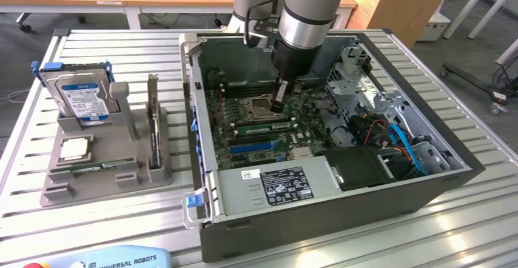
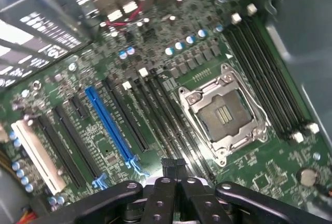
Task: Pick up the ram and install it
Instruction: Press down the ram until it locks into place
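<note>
— Exterior view first: where is the gripper (image 1: 278, 105) being shown?

— It is being shown low inside the open computer case (image 1: 453, 177), over the green main board (image 1: 307, 140). The jaws are being shown clenched together, and nothing is being seen gripped between them.

— And where is the ram stick (image 1: 259, 122) being seen?

— It is being seen standing on edge in a slot just below the jaw tips. Whether it is being touched by them cannot be told.

— What is being seen beside the jaws?

— The open processor socket (image 1: 257, 107) is being seen just beside them. A blue slot (image 1: 255, 147) is being seen beyond the ram stick, farther from the jaws.

— And in the wrist view?

— The fingers (image 2: 161, 195) are being shown pressed together above the dark slots next to the socket.

— Is anything being seen well apart from the jaws?

— A grey tray (image 1: 48, 195) is being seen outside the case, with a hard drive (image 1: 77, 95) being propped in it.
</note>
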`<state>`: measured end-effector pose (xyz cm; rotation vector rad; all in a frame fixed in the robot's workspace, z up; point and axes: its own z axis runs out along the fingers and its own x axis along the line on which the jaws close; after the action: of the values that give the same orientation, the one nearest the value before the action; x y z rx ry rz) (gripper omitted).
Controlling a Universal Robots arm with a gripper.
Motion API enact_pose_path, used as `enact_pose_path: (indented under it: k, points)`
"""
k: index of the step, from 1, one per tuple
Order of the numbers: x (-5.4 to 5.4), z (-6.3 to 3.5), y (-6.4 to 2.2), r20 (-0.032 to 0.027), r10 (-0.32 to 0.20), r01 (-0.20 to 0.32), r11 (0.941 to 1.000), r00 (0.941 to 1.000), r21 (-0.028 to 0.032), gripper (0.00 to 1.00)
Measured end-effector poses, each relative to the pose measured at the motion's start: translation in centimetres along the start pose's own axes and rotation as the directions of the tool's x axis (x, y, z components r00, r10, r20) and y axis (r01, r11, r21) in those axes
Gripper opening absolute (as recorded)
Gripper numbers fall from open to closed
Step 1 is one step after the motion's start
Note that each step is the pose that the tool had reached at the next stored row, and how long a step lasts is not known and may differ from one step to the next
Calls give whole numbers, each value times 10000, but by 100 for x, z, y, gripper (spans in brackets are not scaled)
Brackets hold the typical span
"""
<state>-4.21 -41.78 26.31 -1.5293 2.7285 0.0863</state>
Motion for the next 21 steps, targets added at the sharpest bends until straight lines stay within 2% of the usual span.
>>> enact_pose_path:
  k: [5, 11, 16, 21]
  points:
    - [0, 3, 0, 35, 801, -801, 9968, 9968, 29, 10]
    - [0, 6, 0, 80, 1763, -1763, 9843, 9843, 60, 10]
    - [0, 10, 0, 120, 2573, -2574, 9663, 9663, 83, 10]
    - [1, 13, -1, 163, 3363, -3365, 9416, 9416, 104, 10]
